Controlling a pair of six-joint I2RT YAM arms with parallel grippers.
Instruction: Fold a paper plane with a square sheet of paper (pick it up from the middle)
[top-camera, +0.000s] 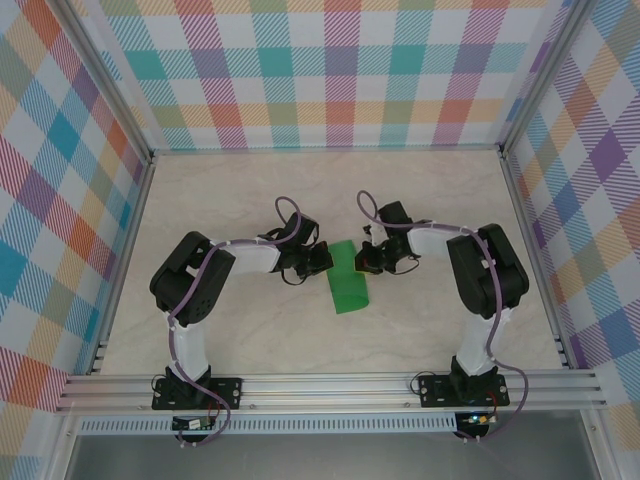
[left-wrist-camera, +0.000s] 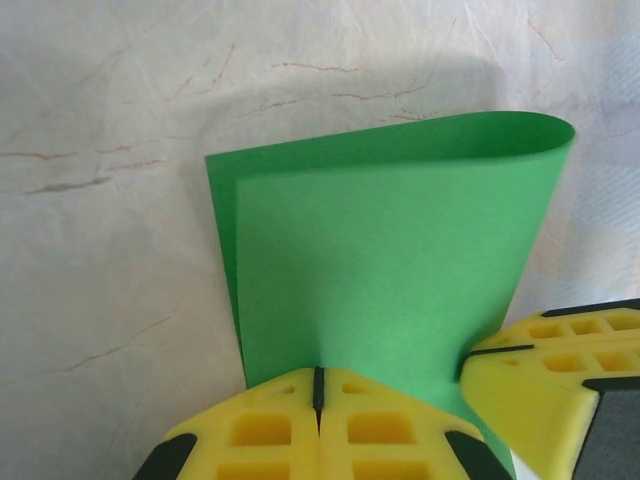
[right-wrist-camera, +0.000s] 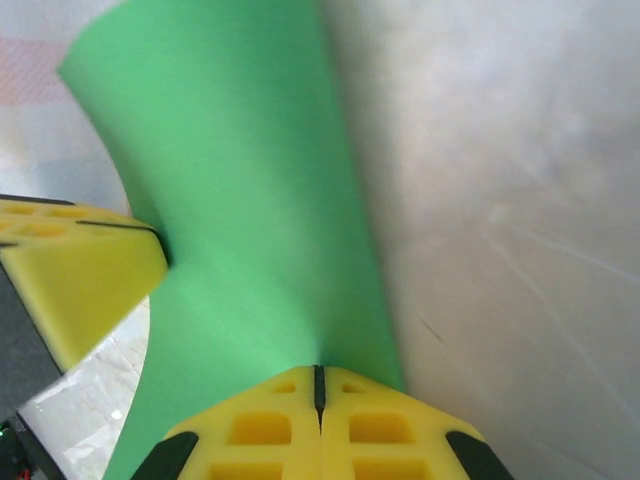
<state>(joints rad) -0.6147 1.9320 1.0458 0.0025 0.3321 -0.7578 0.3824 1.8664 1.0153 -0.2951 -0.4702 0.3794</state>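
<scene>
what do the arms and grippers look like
The left arm and right arm have black joint housings, white links and pale purple cables looping along them. The left gripper and right gripper have yellow fingers with square pockets and black inserts.

I am crowding the middle of the table (top-camera: 250, 200). My left gripper (top-camera: 325, 262) and right gripper (top-camera: 362, 262) are facing each other across the square sheet of paper (top-camera: 348, 290), both shut against its folded-over layers, so nothing is passing between them. In the left wrist view one of my right gripper's yellow fingers (left-wrist-camera: 545, 370) is sitting just beside my own. My bent arms are blocking the strips on either side of the paper. Bare tabletop is lying wide toward the back wall (top-camera: 330, 70) and along the left wall (top-camera: 60, 200) and right wall (top-camera: 590, 180). The aluminium rail (top-camera: 330, 385) and my two arm bases are closing off the near edge.
</scene>
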